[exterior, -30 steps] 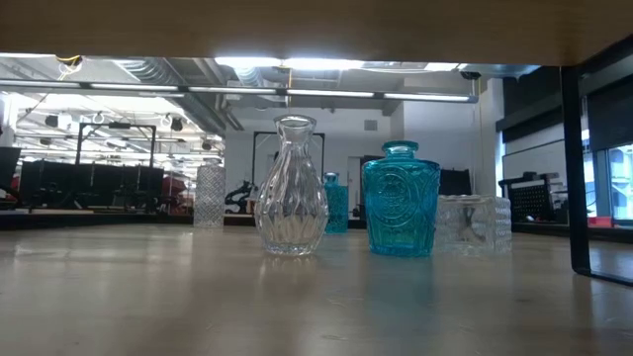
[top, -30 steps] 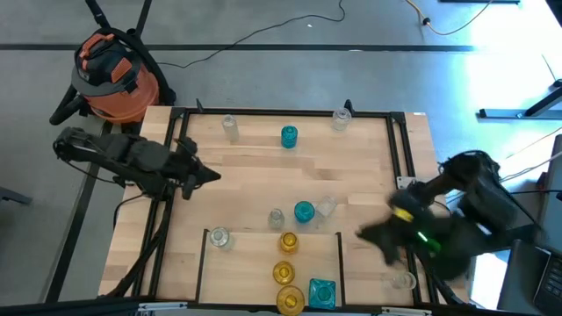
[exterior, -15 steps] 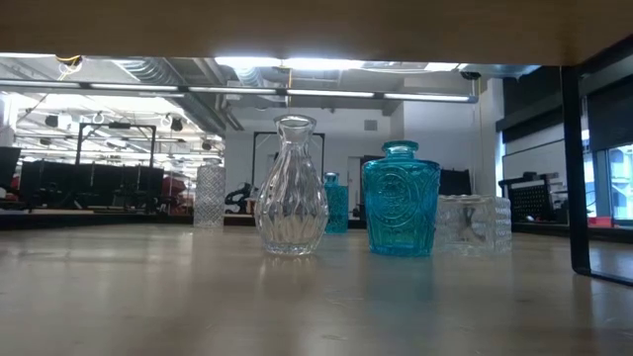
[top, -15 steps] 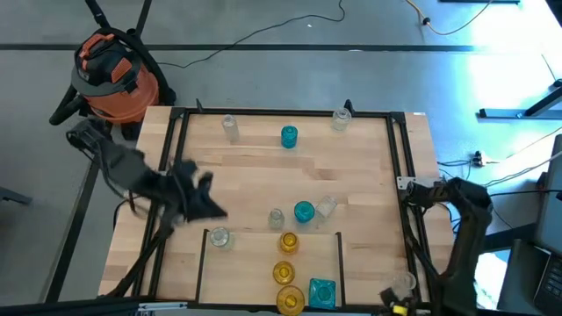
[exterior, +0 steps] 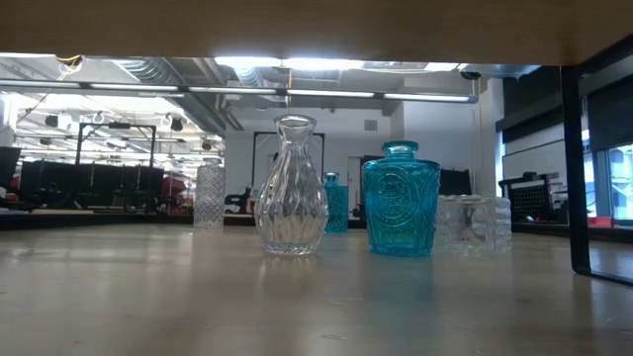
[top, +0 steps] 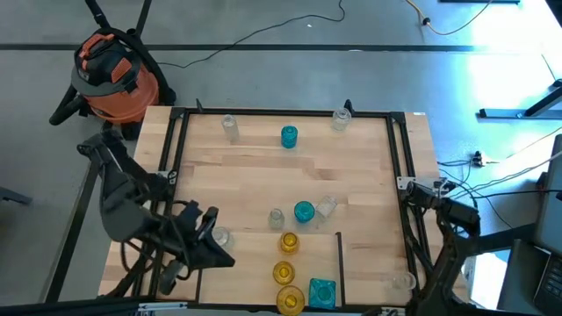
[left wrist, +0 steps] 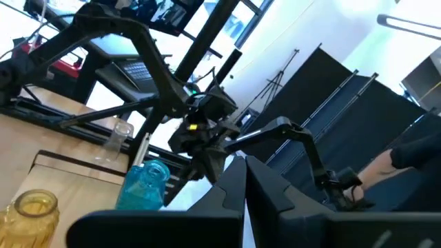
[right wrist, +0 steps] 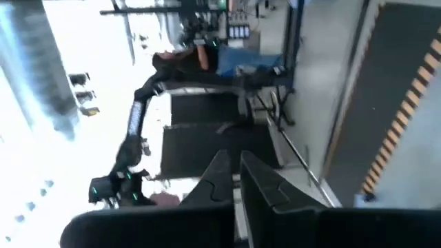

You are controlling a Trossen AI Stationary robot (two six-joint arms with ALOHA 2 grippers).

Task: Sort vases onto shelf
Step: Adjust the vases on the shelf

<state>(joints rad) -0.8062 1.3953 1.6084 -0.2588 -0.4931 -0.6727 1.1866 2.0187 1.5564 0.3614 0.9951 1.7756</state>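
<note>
we count three amber vases [top: 287,242], a teal one [top: 321,292] and a clear one on the shelf [top: 263,263], the rest still scattered, left hand [top: 213,254] closed on nothing

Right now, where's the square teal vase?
In the high view, the square teal vase stands at the table's near edge, right of centre, beside the amber vases and just left of the thin dark divider line.
</note>
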